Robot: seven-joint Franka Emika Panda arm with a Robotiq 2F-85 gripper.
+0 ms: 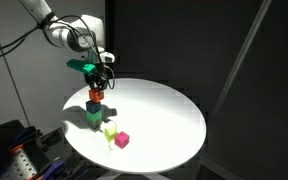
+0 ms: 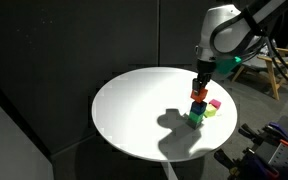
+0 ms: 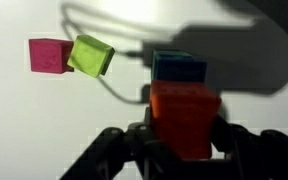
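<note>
My gripper [image 3: 184, 128] is shut on an orange-red block [image 3: 184, 112], with one finger on each of its sides. Directly under that block is a blue block [image 3: 178, 68]. In both exterior views the orange-red block [image 1: 96, 95] tops a small tower, over the blue block [image 1: 93, 106] and a green block [image 1: 92, 119] that rests on the table. Whether the orange-red block [image 2: 199, 94] rests on the blue one or hangs just above it, I cannot tell. The gripper [image 2: 201, 84] comes down onto the tower from above.
A yellow-green block [image 3: 90, 55] and a pink block [image 3: 49, 55] lie side by side on the round white table [image 1: 164, 110], close to the tower. Dark curtains stand behind the table. Equipment sits beyond the table's edge [image 2: 274, 140].
</note>
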